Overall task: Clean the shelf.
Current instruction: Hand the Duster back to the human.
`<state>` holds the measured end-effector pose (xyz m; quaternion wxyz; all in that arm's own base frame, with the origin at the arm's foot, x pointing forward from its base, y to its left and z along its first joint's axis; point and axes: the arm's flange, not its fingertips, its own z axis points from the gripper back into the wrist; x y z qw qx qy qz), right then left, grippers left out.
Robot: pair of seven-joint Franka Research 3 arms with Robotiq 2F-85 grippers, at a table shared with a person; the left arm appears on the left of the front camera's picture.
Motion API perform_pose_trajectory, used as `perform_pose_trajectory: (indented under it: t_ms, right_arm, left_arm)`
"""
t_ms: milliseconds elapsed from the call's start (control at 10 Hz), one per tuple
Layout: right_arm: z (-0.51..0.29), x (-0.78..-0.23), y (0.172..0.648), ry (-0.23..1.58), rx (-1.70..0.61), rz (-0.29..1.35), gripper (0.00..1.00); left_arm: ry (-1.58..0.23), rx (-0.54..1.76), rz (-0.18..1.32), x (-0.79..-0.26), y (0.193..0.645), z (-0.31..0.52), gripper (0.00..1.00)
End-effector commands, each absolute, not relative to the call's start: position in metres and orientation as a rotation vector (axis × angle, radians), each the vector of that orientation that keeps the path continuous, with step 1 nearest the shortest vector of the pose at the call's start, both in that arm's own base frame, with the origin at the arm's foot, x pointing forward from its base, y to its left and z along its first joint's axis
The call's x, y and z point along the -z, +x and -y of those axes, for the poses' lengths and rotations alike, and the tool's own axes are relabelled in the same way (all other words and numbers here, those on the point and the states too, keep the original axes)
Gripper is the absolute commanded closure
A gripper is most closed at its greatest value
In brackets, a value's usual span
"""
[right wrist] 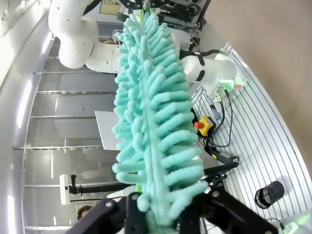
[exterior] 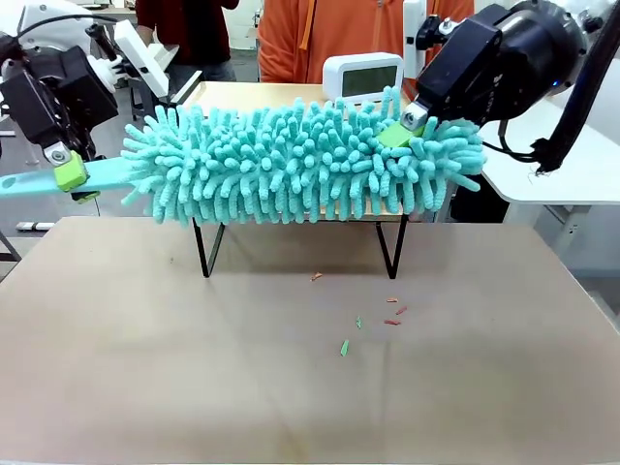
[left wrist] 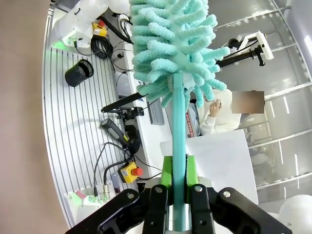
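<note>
The teal chenille duster (exterior: 300, 163) is held lengthwise before the shelf (exterior: 392, 242) — handle clamped by the left gripper (left wrist: 179, 195), tip by the right gripper (exterior: 405, 124). The duster is judged at rest; release of the handle by the left gripper is required next.

1. The teal duster (exterior: 300, 160) stretches across the middle of the front view and hides most of the shelf (exterior: 232, 95); just a strip of its top board and two black legs below show.
2. The duster's handle runs off the left edge of the front view.
3. A white clock (exterior: 363, 76) stands behind the duster, its lower part covered by the fluffy strands.
4. The person in orange (exterior: 329, 29) at the top centre is cut off by the upper edge.
5. In the right wrist view, the right gripper (right wrist: 158, 214) has its fingertips buried in the duster's strands.
6. The small bits (exterior: 373, 315) on the table are too tiny to identify.
</note>
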<state>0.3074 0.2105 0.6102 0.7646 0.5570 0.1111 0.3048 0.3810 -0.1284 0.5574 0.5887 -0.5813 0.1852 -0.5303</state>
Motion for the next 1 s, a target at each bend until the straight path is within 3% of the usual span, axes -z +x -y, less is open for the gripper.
perform_pose_trajectory:
  t_ms: [0, 500, 600, 700, 800, 900]
  right_arm:
    - [-0.212, -0.608, 0.309, 1.212, -0.667, -0.222, 1.00]
    - [-0.211, -0.607, 0.311, 1.219, -0.679, -0.258, 1.00]
    - [-0.209, -0.607, 0.311, 1.224, -0.680, -0.268, 1.00]
    - [-0.204, -0.608, 0.313, 1.227, -0.666, -0.259, 1.00]
    - [-0.197, -0.610, 0.313, 1.243, -0.661, -0.254, 1.00]
    - [-0.188, -0.612, 0.315, 1.246, -0.646, -0.238, 1.00]
  left_arm:
    - [-1.355, 1.230, -0.467, -0.567, 0.389, 0.121, 0.88]
    - [-1.341, 1.212, -0.436, -0.566, 0.390, 0.121, 0.88]
    - [-1.357, 1.184, -0.391, -0.567, 0.394, 0.117, 0.32]
    - [-1.398, 1.127, -0.277, -0.571, 0.402, 0.107, 0.31]
    - [-1.483, 1.060, -0.186, -0.576, 0.409, 0.088, 0.00]
    - [-1.578, 0.941, -0.049, -0.579, 0.419, 0.056, 0.29]
